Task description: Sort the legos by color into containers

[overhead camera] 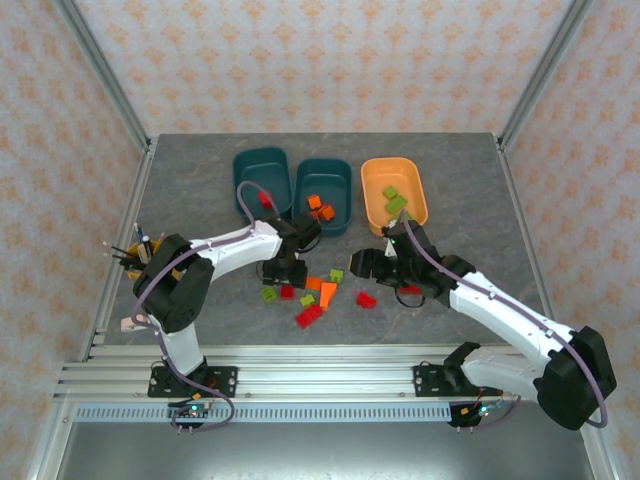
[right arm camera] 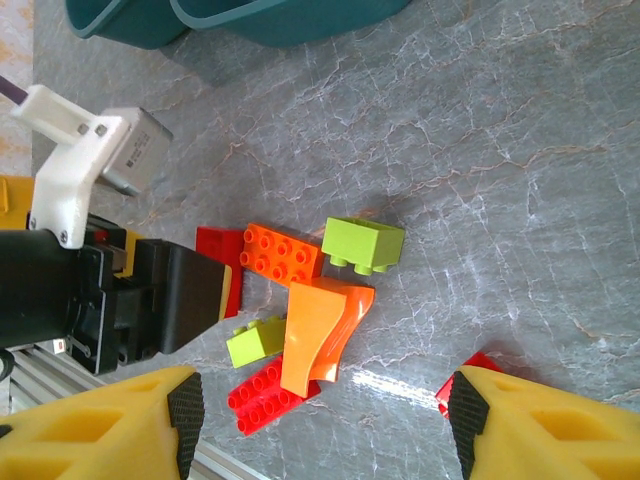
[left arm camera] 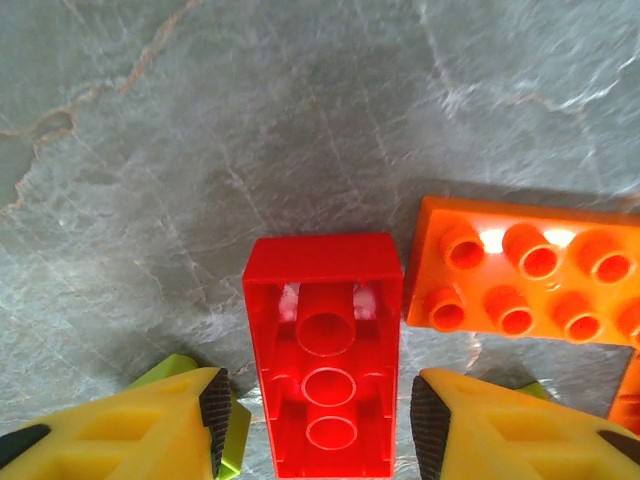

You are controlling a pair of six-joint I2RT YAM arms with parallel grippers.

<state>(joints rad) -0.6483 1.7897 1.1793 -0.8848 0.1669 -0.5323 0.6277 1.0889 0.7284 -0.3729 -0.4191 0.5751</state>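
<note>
Red brick (left arm camera: 325, 380) is being straddled by left gripper (left arm camera: 315, 400), jaws narrow; orange brick (left arm camera: 530, 275) at 2 o'clock. Right gripper (right arm camera: 325, 405) is being held wide, empty.

The legos (overhead camera: 322, 293) are red, orange and lime, the table (overhead camera: 200, 185) grey (marble-veined), the tubs (overhead camera: 247, 160) teal and orange.

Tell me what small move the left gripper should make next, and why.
Probably close the left gripper on the red brick: it lies hollow side up between the fingers, with a small gap at each side, so it is not yet gripped.
</note>
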